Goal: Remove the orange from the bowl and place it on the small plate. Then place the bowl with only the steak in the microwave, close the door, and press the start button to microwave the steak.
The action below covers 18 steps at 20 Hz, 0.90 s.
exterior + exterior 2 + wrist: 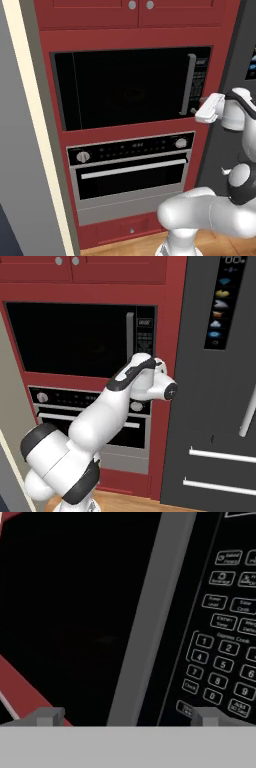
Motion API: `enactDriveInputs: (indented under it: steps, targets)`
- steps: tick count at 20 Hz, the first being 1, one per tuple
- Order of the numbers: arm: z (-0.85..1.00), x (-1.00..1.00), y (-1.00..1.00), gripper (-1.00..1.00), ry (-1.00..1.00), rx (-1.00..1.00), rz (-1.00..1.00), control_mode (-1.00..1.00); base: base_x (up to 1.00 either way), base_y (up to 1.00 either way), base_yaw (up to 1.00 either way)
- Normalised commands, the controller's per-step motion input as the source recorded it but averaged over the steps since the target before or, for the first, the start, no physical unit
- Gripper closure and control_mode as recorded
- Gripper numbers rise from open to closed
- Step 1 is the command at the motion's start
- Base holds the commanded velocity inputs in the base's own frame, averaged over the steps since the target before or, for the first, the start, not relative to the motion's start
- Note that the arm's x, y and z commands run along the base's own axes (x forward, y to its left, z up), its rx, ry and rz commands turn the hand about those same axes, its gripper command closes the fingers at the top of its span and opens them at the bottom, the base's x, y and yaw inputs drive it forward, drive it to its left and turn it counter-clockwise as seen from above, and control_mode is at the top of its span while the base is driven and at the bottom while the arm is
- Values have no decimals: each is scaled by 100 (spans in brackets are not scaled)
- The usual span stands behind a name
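The microwave (130,87) sits in red cabinetry with its black glass door (115,90) shut flat against the front. The door's vertical silver handle (189,85) stands beside the button panel (200,75). My gripper (196,111) hovers at the lower end of that handle, open and holding nothing. In the hand view the handle (150,622) rises between my fingertips (47,716), with the gripper (127,716) close to the glass and the keypad (225,642) to its right. The glass is dark, but the bowl with the steak shows faintly inside. The orange and small plate are out of view.
Below the microwave is a knobbed oven (132,170) with a horizontal handle. Red cupboard doors (135,12) hang above. A tall black fridge (220,381) stands at the right, close to my elbow. A grey wall (25,150) closes off the left side.
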Motion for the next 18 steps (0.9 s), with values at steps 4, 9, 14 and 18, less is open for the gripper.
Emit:
enactDriveInputs:
  steps: [4, 9, 14, 18]
  targets:
    - [-8, 24, -5, -100, 0, 0, 0, -100, 0, 0, 0]
    - [-13, 29, 0, -100, 0, 0, 0, -100, 0, 0, 0]
    - [-20, 27, 0, -100, 0, 0, 0, -100, 0, 0, 0]
    - [-27, 30, -9, -100, 0, 0, 0, -100, 0, 0, 0]
